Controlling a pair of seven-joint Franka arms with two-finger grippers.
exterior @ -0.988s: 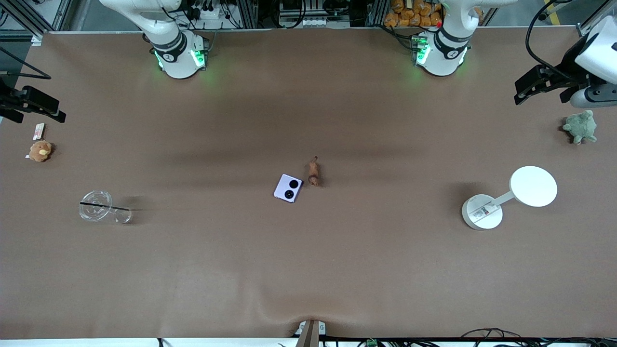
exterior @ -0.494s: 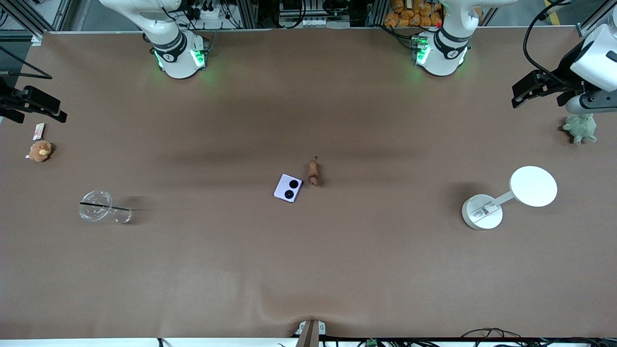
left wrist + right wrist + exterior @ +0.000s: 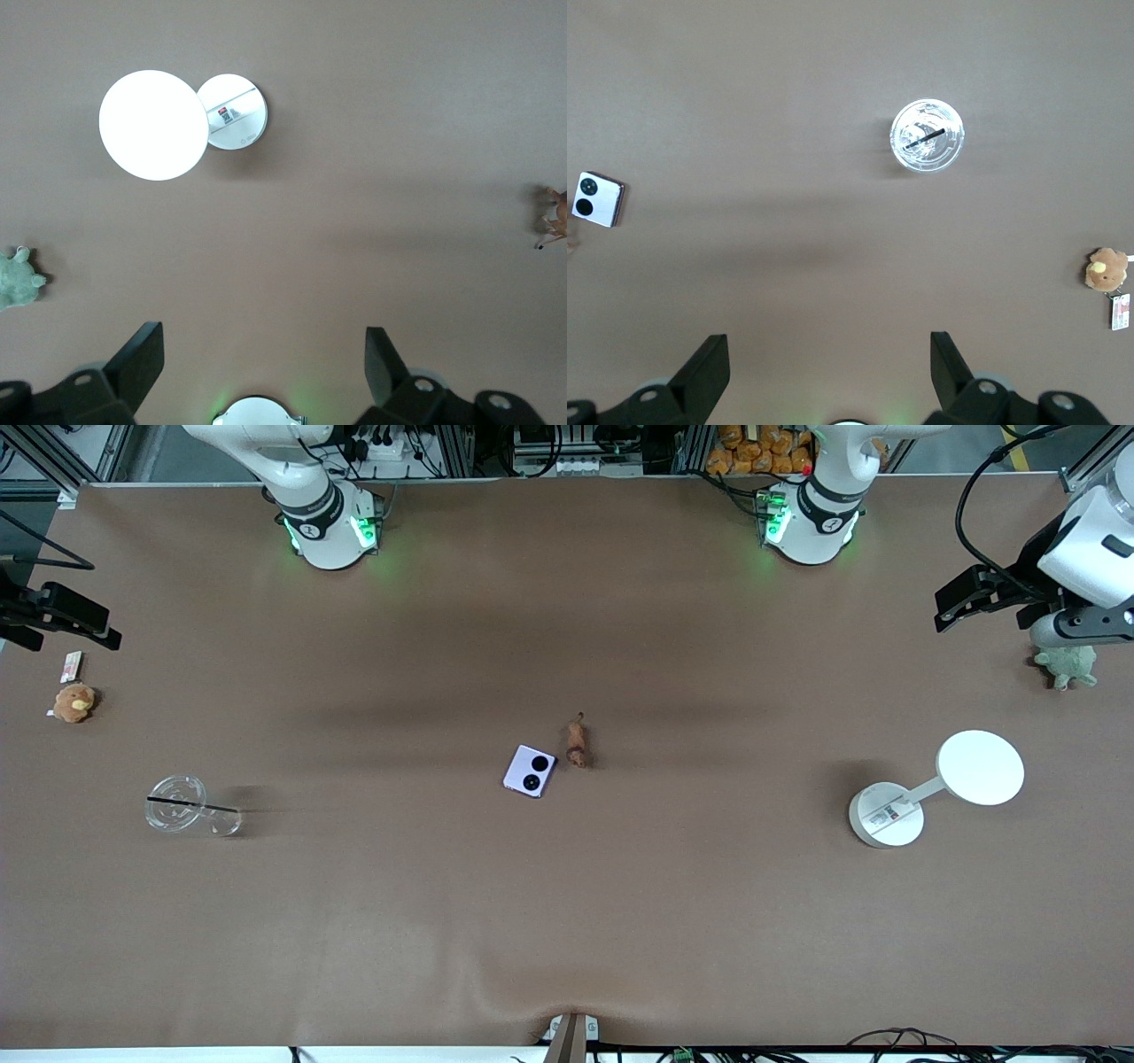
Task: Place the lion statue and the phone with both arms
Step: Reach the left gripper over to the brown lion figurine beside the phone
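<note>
The pale-lavender phone (image 3: 530, 771) lies flat at the middle of the table, its two black circles facing up; the right wrist view catches it at its edge (image 3: 598, 199). Just beside it, toward the left arm's end, lies the tiny orange-brown lion statue (image 3: 577, 744), also seen in the left wrist view (image 3: 554, 217). My left gripper (image 3: 942, 609) hangs open and empty over the left arm's end of the table (image 3: 263, 343). My right gripper (image 3: 108, 633) hangs open and empty over the right arm's end (image 3: 830, 350). Both are well away from the two objects.
A white stand (image 3: 886, 815) with a round disc (image 3: 980, 767) sits toward the left arm's end. A green plush turtle (image 3: 1067, 664) lies partly under the left hand. Toward the right arm's end are a clear cup (image 3: 177, 804), a tan plush (image 3: 73, 701) and a small card (image 3: 72, 662).
The left hand has shifted slightly toward the table's middle and now covers part of the green turtle. The right arm, the phone and the lion statue have not moved.
</note>
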